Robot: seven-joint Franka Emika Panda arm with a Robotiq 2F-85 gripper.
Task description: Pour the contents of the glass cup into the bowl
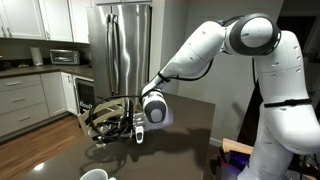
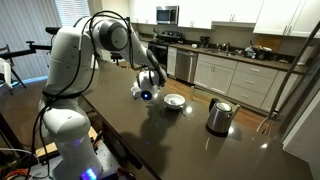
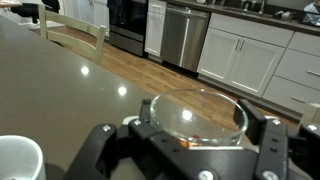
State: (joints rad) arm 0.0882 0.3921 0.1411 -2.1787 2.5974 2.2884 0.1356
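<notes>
In the wrist view my gripper is closed around the glass cup, with one dark jaw on each side of it. I look into the cup's wide clear mouth. A small brownish bit lies against the glass near the gripper body. In both exterior views the gripper hangs low over the dark table. The white bowl stands on the table just beside the gripper, apart from it. The cup itself is too small to make out in the exterior views.
A shiny silver metal kettle-like jug stands beyond the bowl. A white vessel rim shows at the wrist view's lower left, and one shows at the table's near edge. Kitchen cabinets, an oven and a fridge stand behind.
</notes>
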